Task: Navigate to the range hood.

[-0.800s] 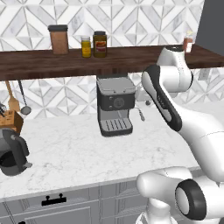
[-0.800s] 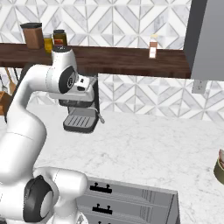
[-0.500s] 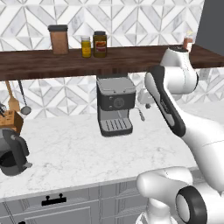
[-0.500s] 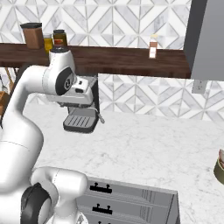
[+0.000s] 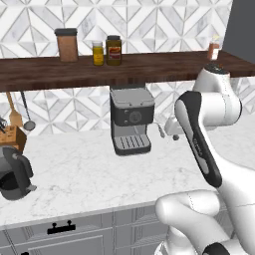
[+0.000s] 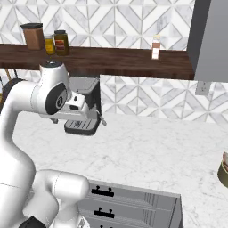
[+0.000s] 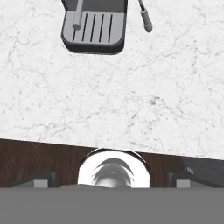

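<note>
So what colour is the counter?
White marble with fine grey veins; the counter shows best in the hand view.

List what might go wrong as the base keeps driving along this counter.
1. The raised arm's elbow sits close under the wooden shelf; sideways travel might bump it, shaking the jars.
2. The hand hangs near the espresso machine and its steam wand; drifting could clip them.

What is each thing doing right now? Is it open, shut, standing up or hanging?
Coffee machine: upright on the counter, nothing on its drip tray.
Brown canister: upright on the shelf, lid on.
Two jars: upright, lids on.
Small bottle: upright on the shelf.
Drawers: shut.
Ladle: hanging on the wall.
Gripper: jaws apart, holding nothing.
</note>
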### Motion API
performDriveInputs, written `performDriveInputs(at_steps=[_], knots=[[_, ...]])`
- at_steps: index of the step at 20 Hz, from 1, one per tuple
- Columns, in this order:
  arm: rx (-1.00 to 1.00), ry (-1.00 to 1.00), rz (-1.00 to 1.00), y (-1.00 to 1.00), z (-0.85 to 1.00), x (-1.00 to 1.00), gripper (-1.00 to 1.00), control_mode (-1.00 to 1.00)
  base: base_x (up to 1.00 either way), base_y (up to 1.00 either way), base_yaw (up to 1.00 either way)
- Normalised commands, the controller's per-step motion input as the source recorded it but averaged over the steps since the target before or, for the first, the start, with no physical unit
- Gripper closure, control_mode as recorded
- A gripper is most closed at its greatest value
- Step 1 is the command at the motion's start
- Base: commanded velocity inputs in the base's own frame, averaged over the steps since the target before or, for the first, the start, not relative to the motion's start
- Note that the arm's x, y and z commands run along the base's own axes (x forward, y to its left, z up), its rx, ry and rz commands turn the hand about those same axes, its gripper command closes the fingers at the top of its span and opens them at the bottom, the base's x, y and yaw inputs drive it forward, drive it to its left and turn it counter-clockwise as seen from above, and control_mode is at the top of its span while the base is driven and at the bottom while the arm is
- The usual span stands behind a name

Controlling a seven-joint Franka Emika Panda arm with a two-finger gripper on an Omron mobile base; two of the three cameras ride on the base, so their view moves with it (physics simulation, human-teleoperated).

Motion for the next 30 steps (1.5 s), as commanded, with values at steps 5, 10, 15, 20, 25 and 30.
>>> performDriveInputs(at_steps=[5, 10, 15, 20, 25, 30], knots=[[0.00, 0.10, 0.02, 0.00, -0.35, -0.31, -1.00, -1.00, 0.00, 0.00, 0.00], [0.00, 0.00, 0.00, 0.00, 0.00, 0.00, -1.00, 1.00, -0.33, 0.22, 0.09], [0.00, 0.00, 0.00, 0.00, 0.00, 0.00, -1.00, 1.00, -0.66, 0.41, 0.12], [0.00, 0.00, 0.00, 0.00, 0.00, 0.00, -1.00, 1.00, -0.42, 0.82, 0.08], [0.00, 0.00, 0.00, 0.00, 0.00, 0.00, -1.00, 1.00, -0.02, 1.00, 0.03], [0.00, 0.00, 0.00, 0.00, 0.00, 0.00, -1.00, 1.00, 0.04, 1.00, 0.00]])
